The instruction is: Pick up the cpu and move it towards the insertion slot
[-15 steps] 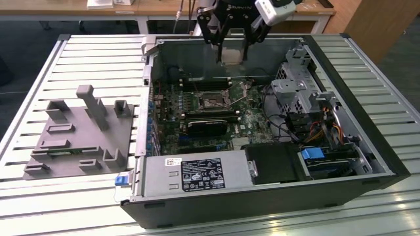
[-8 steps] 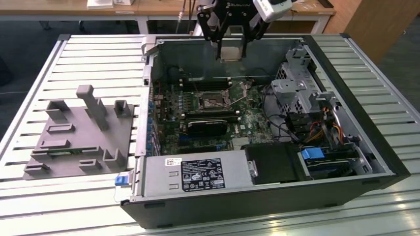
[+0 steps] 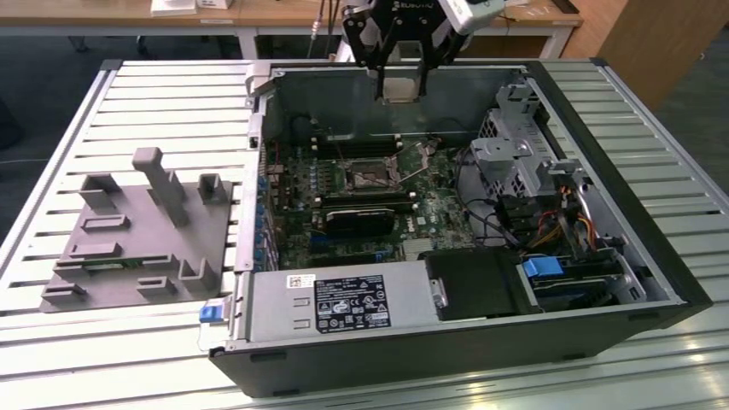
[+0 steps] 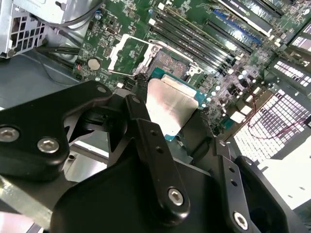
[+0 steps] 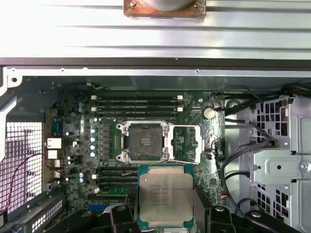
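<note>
Gripper holds cpu — seemingly above insertion slot.

The cpu has a matt, brushed silvery metal top on a green board edge. The insertion slot is framed in shiny metal around a dark centre. The claw is smooth black plastic or coated metal (with bright steel screws). The table is ribbed pale metal; the tray is dull grey plastic.
</note>
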`<move>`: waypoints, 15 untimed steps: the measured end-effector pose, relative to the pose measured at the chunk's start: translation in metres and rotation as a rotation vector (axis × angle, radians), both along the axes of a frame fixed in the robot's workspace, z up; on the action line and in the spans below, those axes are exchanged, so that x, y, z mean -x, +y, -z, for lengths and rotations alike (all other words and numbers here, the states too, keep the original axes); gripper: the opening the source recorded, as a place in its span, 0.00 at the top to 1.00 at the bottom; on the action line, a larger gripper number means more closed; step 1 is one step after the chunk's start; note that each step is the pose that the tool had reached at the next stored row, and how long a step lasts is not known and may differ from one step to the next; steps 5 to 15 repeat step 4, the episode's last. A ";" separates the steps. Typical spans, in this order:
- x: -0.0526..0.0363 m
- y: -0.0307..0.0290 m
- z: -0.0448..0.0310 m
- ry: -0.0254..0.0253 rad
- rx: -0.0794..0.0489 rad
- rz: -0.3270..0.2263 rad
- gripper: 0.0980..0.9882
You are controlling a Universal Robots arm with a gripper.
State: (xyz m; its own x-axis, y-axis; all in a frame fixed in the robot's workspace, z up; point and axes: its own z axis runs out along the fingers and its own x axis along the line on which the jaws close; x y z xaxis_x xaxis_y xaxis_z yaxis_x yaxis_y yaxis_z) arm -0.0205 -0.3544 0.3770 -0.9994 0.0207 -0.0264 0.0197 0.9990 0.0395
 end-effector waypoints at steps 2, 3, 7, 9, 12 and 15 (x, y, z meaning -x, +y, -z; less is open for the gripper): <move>-0.0001 0.0004 0.0001 0.0000 0.000 0.000 0.51; -0.0001 0.0004 0.0001 0.0000 0.000 0.000 0.51; -0.0002 0.0004 0.0001 0.0000 0.000 0.000 0.51; -0.0002 0.0004 0.0001 0.0000 0.000 0.000 0.51; -0.0002 0.0004 0.0001 0.0000 0.000 0.000 0.51; -0.0002 0.0004 0.0001 0.0000 0.000 0.000 0.51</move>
